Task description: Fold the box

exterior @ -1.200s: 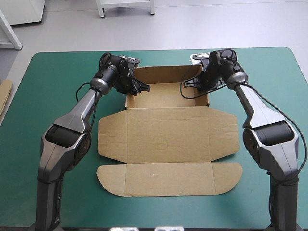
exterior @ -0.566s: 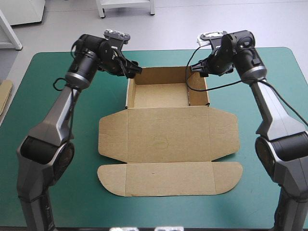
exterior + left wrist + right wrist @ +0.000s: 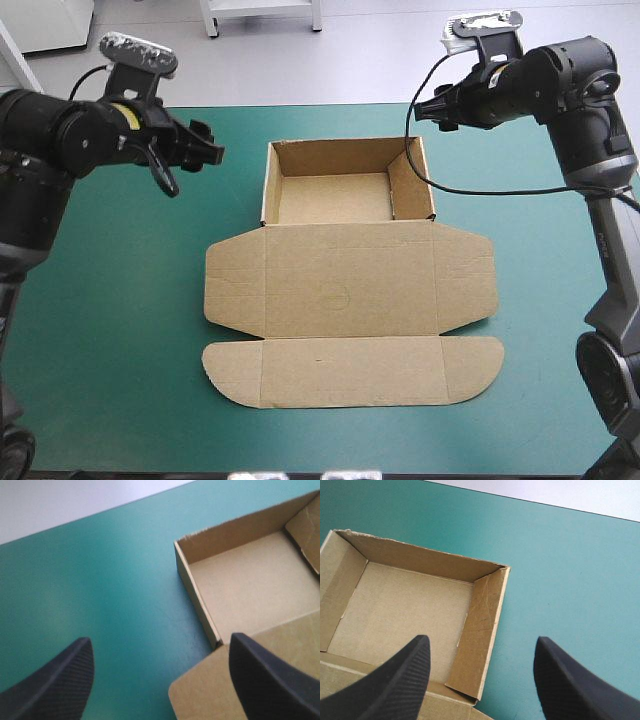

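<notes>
The brown box sits mid-table, its tray toward 12 o'clock and its lid flat toward 6. At 10 o'clock hangs the left claw, at 1 o'clock the right claw, both with fingers apart.

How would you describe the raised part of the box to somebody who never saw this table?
At the middle of the teal-green table lies the brown box. Its far end is an open tray with raised walls; everything nearer lies flat.
</notes>
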You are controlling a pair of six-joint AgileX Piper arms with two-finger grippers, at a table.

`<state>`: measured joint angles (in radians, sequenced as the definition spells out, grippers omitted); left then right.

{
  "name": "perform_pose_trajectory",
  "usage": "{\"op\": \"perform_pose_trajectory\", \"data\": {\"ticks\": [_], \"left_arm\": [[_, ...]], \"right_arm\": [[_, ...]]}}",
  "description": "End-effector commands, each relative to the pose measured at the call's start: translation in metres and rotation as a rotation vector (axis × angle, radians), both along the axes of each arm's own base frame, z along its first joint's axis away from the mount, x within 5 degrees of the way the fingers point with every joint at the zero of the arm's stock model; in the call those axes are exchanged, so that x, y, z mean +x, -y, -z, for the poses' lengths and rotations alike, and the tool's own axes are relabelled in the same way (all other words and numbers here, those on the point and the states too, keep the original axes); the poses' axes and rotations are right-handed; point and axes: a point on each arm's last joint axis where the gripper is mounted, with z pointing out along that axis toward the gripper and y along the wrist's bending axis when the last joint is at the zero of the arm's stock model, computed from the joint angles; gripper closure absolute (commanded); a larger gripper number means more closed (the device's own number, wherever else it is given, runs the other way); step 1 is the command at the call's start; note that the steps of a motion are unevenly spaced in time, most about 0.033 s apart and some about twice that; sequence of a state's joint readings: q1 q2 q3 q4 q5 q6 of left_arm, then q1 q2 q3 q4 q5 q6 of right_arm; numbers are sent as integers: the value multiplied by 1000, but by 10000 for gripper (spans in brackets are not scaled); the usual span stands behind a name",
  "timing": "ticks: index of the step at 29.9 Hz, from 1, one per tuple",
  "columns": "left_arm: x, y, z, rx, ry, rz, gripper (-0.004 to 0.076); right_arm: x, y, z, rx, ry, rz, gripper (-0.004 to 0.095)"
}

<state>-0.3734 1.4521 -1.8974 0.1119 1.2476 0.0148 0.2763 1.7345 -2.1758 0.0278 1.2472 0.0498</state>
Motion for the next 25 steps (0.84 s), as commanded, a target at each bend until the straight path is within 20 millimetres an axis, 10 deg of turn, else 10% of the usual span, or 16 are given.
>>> {"op": "perform_pose_trajectory", "data": {"ticks": [1, 16, 25], "left_arm": [[-44, -16, -6, -13, 15, -8, 188], [-211, -73, 33, -161, 99, 38, 188], [-227, -80, 42, -167, 112, 35, 190]], "right_arm": [[-18, 5, -18, 7, 52, -15, 345], [22, 0, 34, -74, -31, 30, 344], [76, -18, 117, -83, -238, 25, 345]]}}
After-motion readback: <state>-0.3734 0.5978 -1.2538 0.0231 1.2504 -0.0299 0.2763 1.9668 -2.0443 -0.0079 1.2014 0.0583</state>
